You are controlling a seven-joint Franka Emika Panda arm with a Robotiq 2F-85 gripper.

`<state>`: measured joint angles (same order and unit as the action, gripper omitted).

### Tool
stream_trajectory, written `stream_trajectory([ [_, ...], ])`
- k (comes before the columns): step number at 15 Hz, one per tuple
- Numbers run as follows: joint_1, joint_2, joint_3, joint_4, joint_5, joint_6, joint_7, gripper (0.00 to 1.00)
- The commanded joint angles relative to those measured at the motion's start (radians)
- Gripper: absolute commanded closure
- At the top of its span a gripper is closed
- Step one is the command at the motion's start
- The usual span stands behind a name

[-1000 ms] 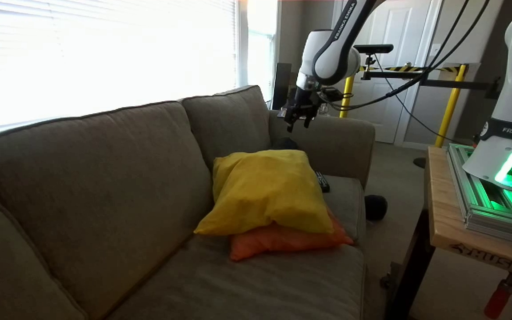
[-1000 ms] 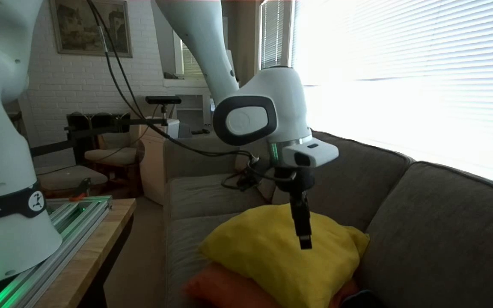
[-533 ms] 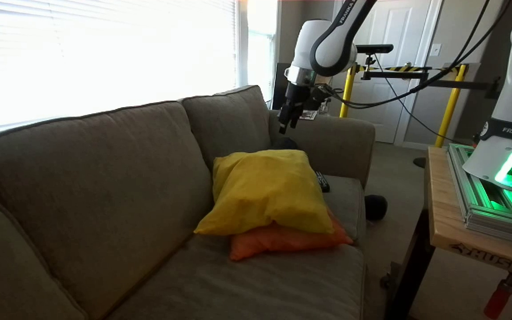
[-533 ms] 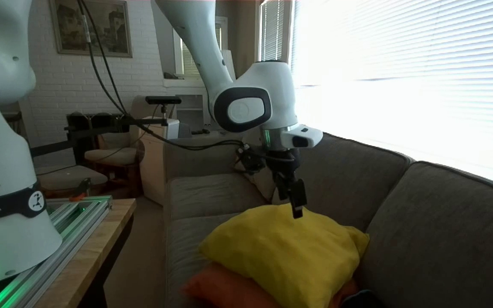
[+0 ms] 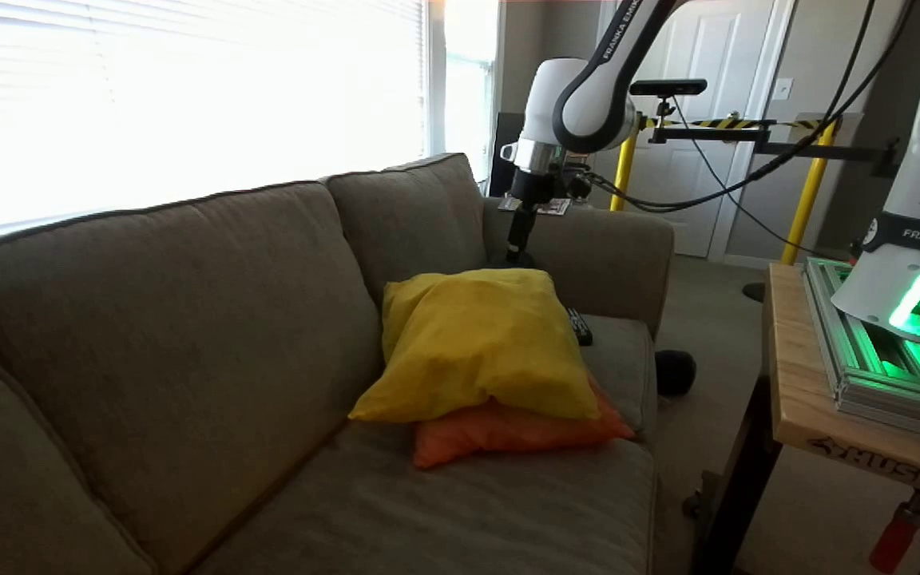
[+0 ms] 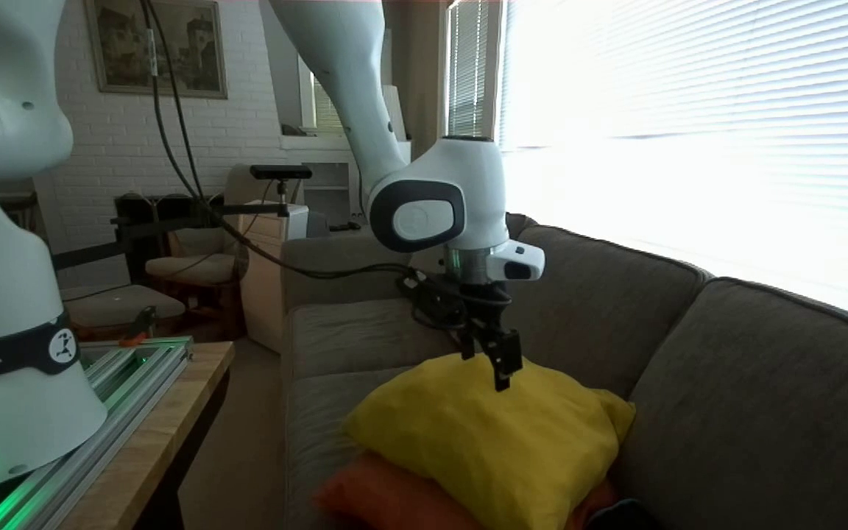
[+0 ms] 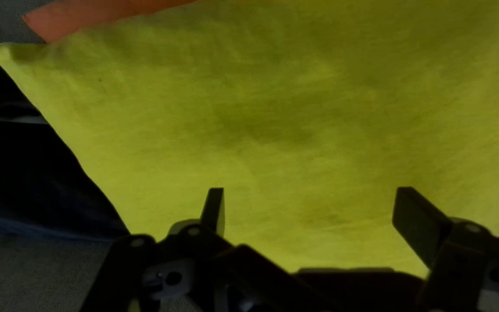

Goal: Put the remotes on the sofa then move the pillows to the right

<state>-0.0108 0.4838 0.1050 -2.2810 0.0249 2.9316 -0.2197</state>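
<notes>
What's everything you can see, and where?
Sofa: 1, grey-beige, before the windows
Orange pillow: 1, orange, on the sofa
Yellow pillow: 1, yellow, on the orange pillow
Remote: 1 showing, black, on the sofa
Dark thing (unclear): 1, black, by the yellow pillow
Blinds: several, white, on windows
Workbench: 1, brown, beside the sofa
Picture: 1, brownish, on the wall
Door: 1, white, background
Posts: 2, yellow, near the door
Cameras: 2, black, one per exterior view
Robot arm: 1, white and black, over the sofa
Gripper: 1, black, open over the yellow pillow
</notes>
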Motion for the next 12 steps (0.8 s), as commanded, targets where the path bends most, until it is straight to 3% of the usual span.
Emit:
stream_trajectory([
  [1, -0.081, 0.087, 0.062, 0.051, -0.009, 0.010, -0.072, 0.00],
  [4, -0.172, 0.139, 0.143, 0.072, 0.018, 0.022, -0.118, 0.00],
  [7, -0.200, 0.183, 0.155, 0.098, 0.002, 0.025, -0.115, 0.00],
  [8, -0.204, 0.192, 0.154, 0.103, -0.001, 0.026, -0.112, 0.25],
  [9, -0.199, 0.200, 0.145, 0.110, -0.004, 0.030, -0.104, 0.26],
  [12, -0.193, 0.214, 0.132, 0.126, -0.008, 0.031, -0.093, 0.50],
])
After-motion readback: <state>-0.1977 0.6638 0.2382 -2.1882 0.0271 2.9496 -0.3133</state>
